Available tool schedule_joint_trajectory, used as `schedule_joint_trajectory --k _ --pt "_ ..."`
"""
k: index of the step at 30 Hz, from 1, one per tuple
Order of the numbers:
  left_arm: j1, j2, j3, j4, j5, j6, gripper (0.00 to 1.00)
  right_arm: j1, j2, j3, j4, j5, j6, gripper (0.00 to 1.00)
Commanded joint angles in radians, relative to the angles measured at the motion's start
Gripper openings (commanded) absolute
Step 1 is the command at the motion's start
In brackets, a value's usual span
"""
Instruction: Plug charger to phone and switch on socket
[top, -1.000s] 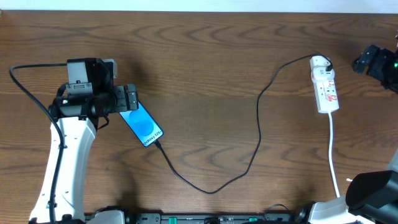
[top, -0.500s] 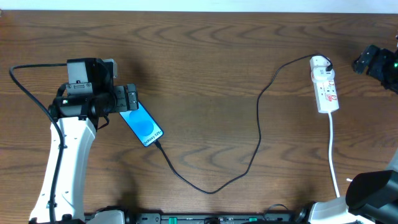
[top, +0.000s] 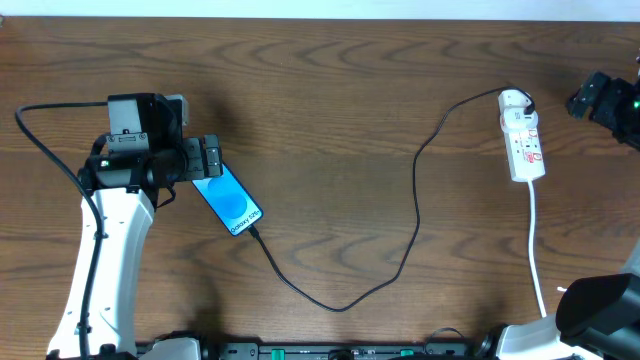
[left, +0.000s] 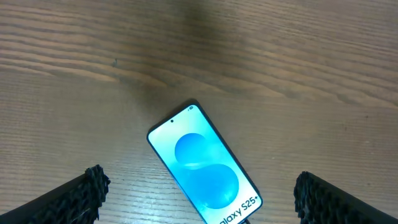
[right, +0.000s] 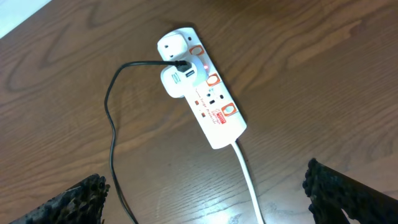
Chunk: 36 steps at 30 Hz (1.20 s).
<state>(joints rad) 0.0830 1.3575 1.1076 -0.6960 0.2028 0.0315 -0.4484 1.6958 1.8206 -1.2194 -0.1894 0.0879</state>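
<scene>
The phone (top: 231, 200) lies flat at the left, blue screen up, and shows in the left wrist view (left: 204, 165). The black charger cable (top: 415, 205) runs from the phone's lower end in a loop to the white socket strip (top: 524, 137) at the right. In the right wrist view the cable (right: 111, 118) enters a white adapter on the socket (right: 202, 87), and a small red light glows beside it. My left gripper (left: 199, 196) is open above the phone's upper end and holds nothing. My right gripper (right: 205, 193) is open and empty, above the table near the socket's cord.
The socket's white cord (top: 538, 250) runs toward the front edge at the right. The left arm's own black cable (top: 45, 140) loops at the far left. The table is brown wood (top: 330, 100).
</scene>
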Motion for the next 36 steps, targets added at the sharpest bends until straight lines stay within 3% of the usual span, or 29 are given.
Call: schedule_joint_trajectory --k 1,12,21,36 --pt "0.0 -0.005 0.016 0.001 -0.013 0.017 0.98 -0.003 -0.005 0.017 -0.004 0.004 0.012 0.99" --pt "0.0 -0.018 0.014 -0.006 -0.013 0.017 0.98 -0.003 -0.005 0.017 -0.004 0.004 0.012 0.99" --pt "0.0 -0.128 -0.026 0.009 -0.014 0.021 0.98 -0.003 -0.005 0.017 -0.004 0.004 0.012 0.99" --pt "0.0 -0.491 -0.469 0.548 -0.012 0.02 0.98 -0.003 -0.005 0.017 -0.004 0.004 0.012 0.99"
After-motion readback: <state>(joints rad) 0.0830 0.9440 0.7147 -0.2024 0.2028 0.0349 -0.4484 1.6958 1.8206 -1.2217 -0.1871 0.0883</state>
